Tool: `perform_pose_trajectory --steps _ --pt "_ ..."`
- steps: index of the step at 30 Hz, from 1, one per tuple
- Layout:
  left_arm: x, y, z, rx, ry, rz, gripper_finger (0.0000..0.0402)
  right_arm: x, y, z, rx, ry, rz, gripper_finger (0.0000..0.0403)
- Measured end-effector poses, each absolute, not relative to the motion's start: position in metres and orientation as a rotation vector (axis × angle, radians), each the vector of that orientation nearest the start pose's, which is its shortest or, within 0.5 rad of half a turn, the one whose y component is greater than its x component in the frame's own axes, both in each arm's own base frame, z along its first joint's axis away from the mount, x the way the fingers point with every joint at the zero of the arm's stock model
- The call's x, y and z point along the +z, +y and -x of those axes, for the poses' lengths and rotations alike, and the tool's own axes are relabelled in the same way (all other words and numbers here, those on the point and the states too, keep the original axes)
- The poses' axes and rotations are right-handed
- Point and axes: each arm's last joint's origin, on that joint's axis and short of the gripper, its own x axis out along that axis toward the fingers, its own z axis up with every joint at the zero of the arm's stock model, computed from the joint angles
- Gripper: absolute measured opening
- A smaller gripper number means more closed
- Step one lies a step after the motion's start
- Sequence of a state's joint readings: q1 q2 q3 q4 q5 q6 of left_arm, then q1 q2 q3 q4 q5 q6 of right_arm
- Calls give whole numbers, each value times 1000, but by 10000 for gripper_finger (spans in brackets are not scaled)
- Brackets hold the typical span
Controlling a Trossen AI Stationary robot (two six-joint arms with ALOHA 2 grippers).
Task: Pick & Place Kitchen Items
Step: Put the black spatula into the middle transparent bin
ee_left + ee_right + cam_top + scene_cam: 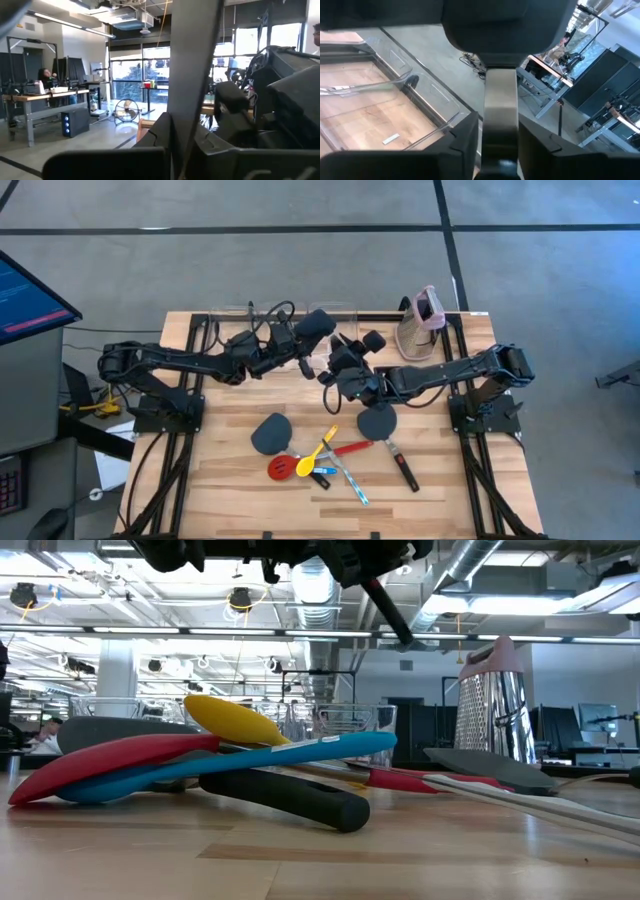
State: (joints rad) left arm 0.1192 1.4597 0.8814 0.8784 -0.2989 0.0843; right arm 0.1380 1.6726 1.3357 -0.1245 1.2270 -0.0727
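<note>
Both grippers meet above the table's far middle at one dark grey spatula, whose head (318, 323) shows in the high view. Its black handle (385, 605) slants down in the low view. My left gripper (303, 350) comes from the left and my right gripper (340, 362) from the right; only my left is shut on the spatula. On the near table lie a second spatula (270, 432), a third (377, 421) with a black-red handle, a red slotted spoon (282, 468), a yellow spoon (323, 445), a blue spoon (322, 471) and a thin silvery-green tool (352, 482), piled across one another. My left gripper has the spatula's flat grey shaft (192, 85) between its two fingers (155, 137), lying across it. The spatula is lifted clear of the table. Where along the shaft the pads sit is hidden by the fingers. My right gripper is opening, with the spatula's silvery shaft (500, 107) still between its two fingers, just below the dark head (500, 20). The fingers come level from the table's right and lie across the shaft. The spatula is clear of the table, above the bins.
Clear plastic bins (285, 315) stand along the far edge; one holds a thin silvery tool (365, 88). A beige upright grater with a pink top (421, 322) stands at the far right. Bare wood lies at the near left and near right of the pile.
</note>
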Motion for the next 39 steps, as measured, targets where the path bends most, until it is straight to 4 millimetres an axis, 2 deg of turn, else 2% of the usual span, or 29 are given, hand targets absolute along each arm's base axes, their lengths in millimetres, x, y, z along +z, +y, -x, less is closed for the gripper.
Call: perform_pose_trajectory --steps 7,12,16,22,29,31,36,39 --pt "311 48 -316 436 -284 -56 1 314 38 -362 -1010 441 457 168" --pt "312 51 -314 454 -279 -57 1 330 53 -348 -975 438 508 192" --pt "316 53 -309 476 -269 -62 1 345 65 -331 -983 418 518 192" --pt "330 60 -290 511 -270 -66 1 370 76 -298 -1020 356 474 153" --pt "348 73 -253 580 -171 -79 1 390 75 -253 -1001 256 297 41" --pt "351 77 -243 606 -137 -72 1 392 74 -240 -939 265 258 12" --pt "354 87 -220 666 -83 -10 1 392 66 -214 -724 340 32 16" --pt "353 94 -211 705 -49 11 1 388 62 -205 -699 391 -52 6"
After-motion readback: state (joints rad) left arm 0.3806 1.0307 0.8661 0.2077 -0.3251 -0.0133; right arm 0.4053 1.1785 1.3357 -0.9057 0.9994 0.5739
